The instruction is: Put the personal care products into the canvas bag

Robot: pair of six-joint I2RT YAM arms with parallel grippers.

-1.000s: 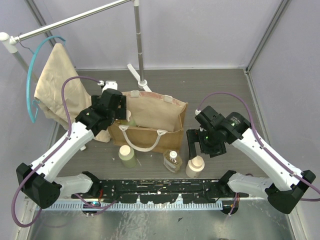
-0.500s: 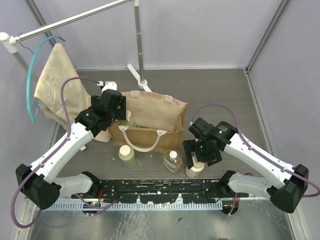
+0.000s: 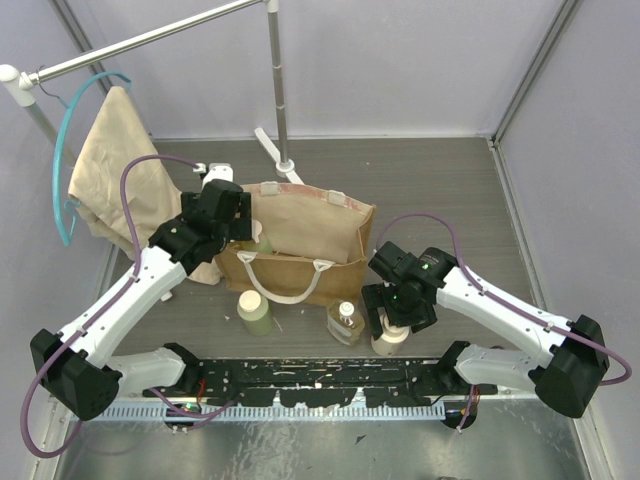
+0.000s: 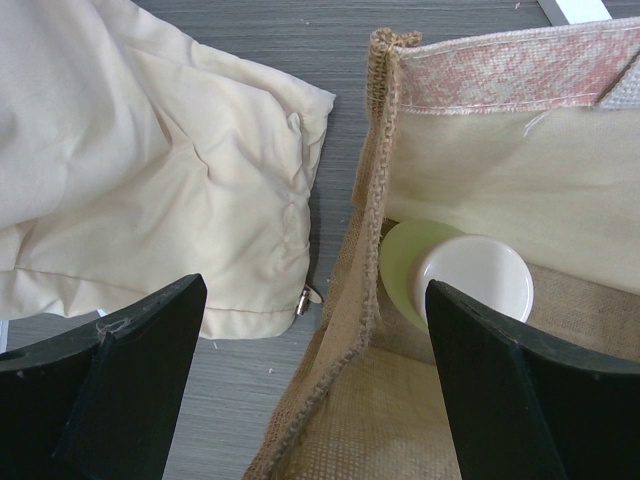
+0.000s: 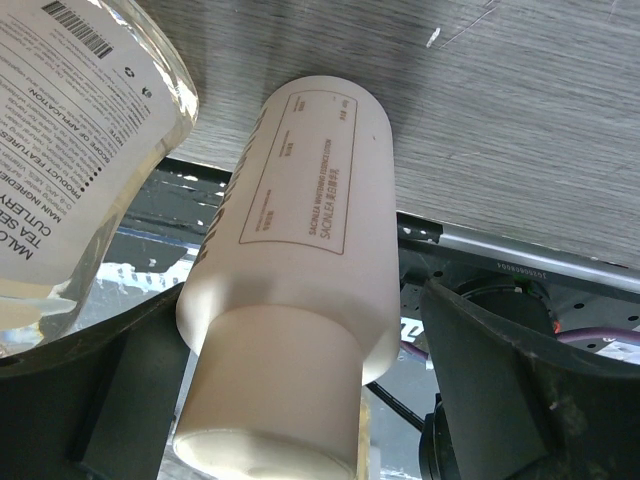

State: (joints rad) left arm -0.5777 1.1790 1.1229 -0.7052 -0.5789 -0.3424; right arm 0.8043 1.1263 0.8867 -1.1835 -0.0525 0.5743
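Right end effector [image 5: 310, 395] straddles cream bottle [image 5: 300, 230] with wide cap, brown lettering.

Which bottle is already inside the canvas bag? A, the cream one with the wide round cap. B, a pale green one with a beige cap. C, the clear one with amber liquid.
B: the left wrist view looks down on a pale green bottle, beige cap up, standing inside the canvas bag.
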